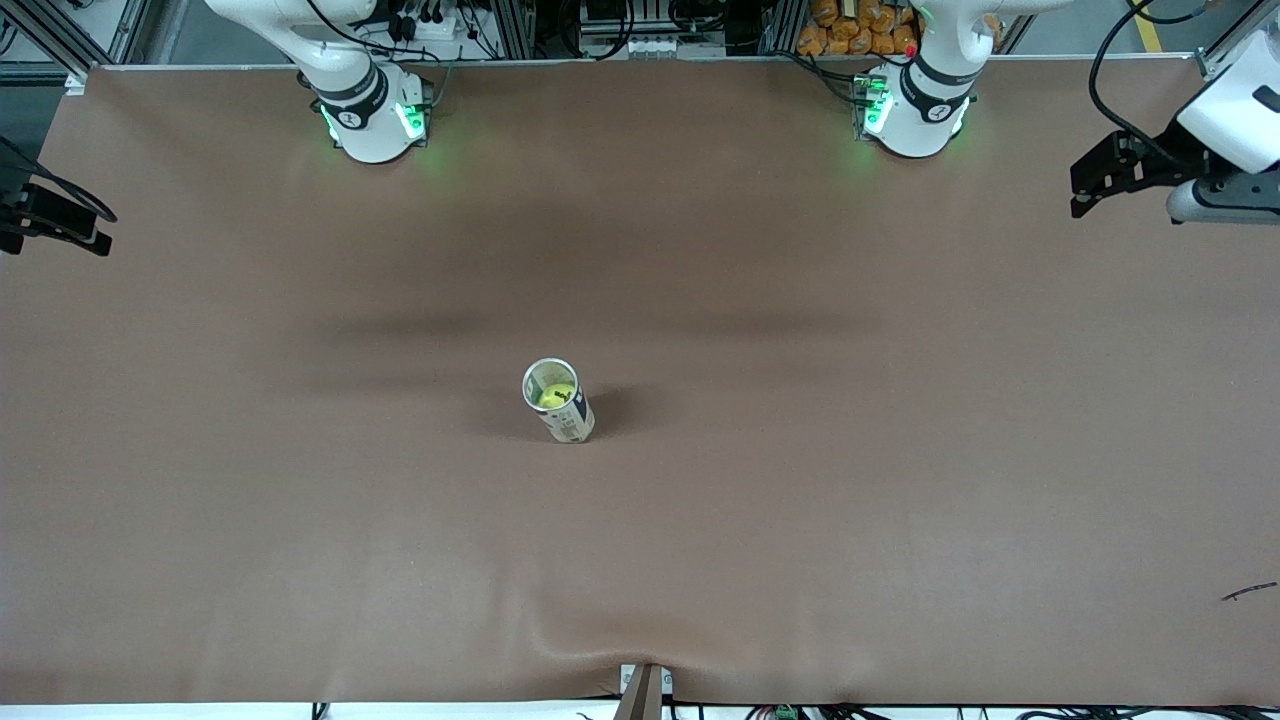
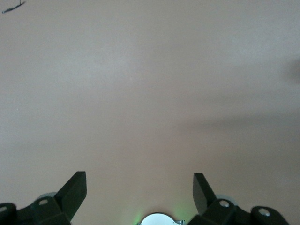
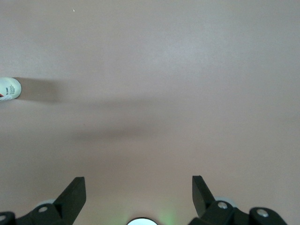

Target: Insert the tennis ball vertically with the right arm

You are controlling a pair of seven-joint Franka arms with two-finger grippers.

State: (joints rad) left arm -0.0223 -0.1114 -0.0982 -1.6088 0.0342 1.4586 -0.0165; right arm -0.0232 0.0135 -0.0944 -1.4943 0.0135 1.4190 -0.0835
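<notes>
Ball already in the can, both arms drawn back

The right gripper (image 3: 138, 187) hangs released over bare table toward its own end; the can (image 1: 558, 400) stands mid-table, tennis ball (image 1: 556, 396) inside, mouth up; the left gripper (image 2: 139, 187) waits, released.

The right tool (image 1: 30, 222) shows in the front view only as a black piece at the picture's edge, its arm cut off there and its fingers not to be made out. In the right wrist view the can (image 3: 9, 88) is cropped by the edge, so only its base end with a bit of red print shows. The tennis ball (image 1: 557, 396) sits inside the can (image 1: 558, 400), mostly hidden by its wall; the dark mark on it is too small to read, as is the label print. A small dark scrap (image 1: 1249, 592) on the bench (image 1: 900, 500) toward the left arm's end is too small to name. Both arms' upper links are cut off at the top edge.
</notes>
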